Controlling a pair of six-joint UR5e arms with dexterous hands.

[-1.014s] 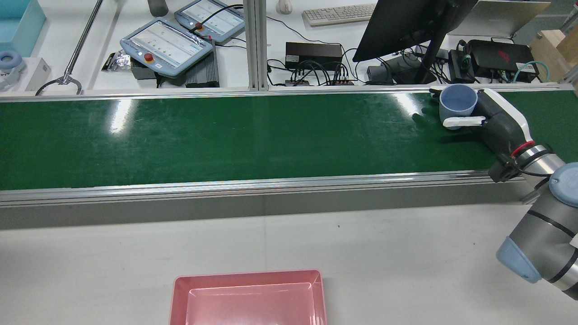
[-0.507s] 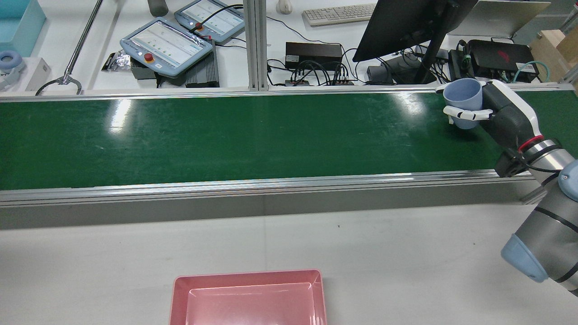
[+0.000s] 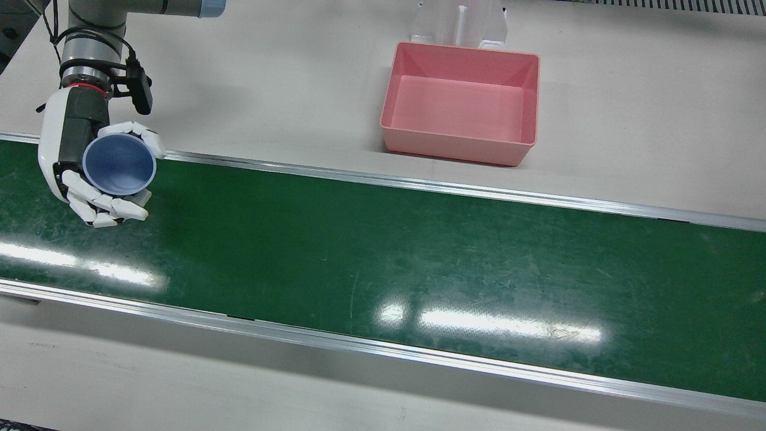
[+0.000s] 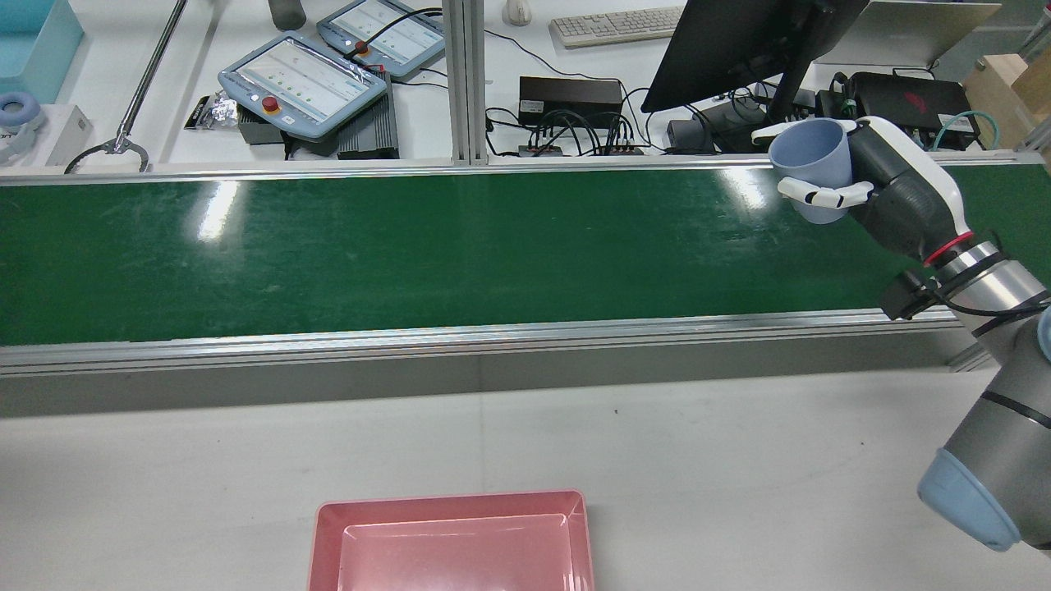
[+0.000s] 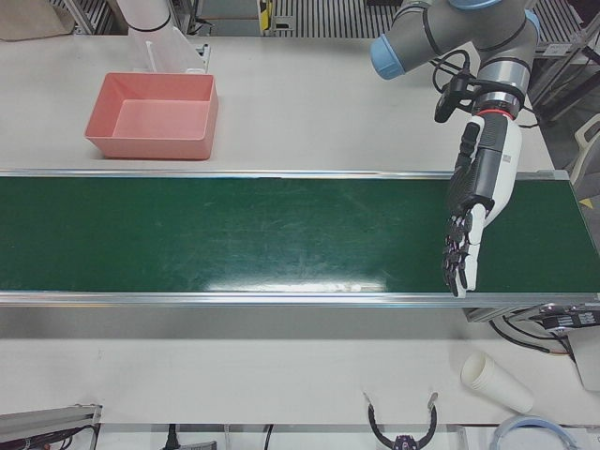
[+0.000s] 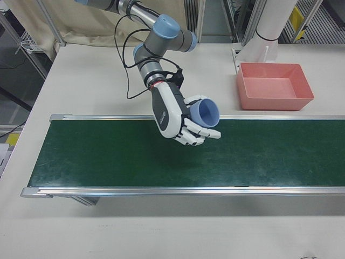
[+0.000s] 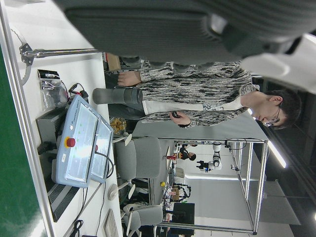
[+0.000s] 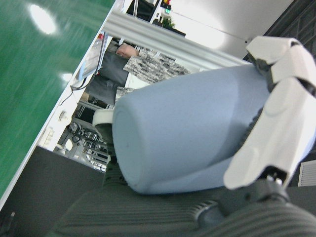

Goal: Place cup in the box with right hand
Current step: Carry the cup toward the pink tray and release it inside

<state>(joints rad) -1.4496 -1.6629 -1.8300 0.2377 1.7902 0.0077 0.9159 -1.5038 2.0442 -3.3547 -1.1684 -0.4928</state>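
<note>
Currently, we are holding the cup (image 3: 119, 164) in the right hand (image 3: 90, 164), with the fingers (image 3: 105, 206) wrapped around its wall, clear above the green conveyor belt (image 3: 383, 251). The pink box (image 3: 461, 102) is our landmark: it is sitting on the desk (image 3: 628, 120) on the robot's side of the belt, well apart from the cup. From the box, the cup lies across the near belt rail and far along the belt toward the right arm's end. The right hand is the nearer one to the box along that line; the left hand (image 5: 473, 211) is hanging released, fingers straight, over the opposite end of the belt. We judge that the coming move is calling for a long sideways carry toward the box. The cup's long axis is tilting away from vertical, its mouth pointing up and toward the box side.
</note>
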